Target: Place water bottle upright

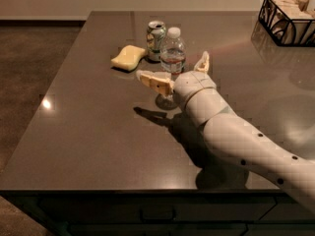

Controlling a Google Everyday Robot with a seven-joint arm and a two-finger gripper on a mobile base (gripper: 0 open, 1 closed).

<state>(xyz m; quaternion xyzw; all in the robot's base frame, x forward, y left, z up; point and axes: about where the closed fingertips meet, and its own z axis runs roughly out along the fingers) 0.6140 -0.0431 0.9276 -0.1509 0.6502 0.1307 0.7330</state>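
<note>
My claw (173, 66) is low over the middle of the tabletop (93, 127), with its two fingers wide apart and gripping nothing. The water bottle (173, 52) stands upright between them, white cap on top. Just behind it on the left stands a soda can (156, 36), and beside that lies a yellow sponge (128, 57). A wire basket (287, 19) is at the far right corner.

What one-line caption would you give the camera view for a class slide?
Upright bottle between the spread fingers of the open gripper, with a can and sponge nearby on the table.
</note>
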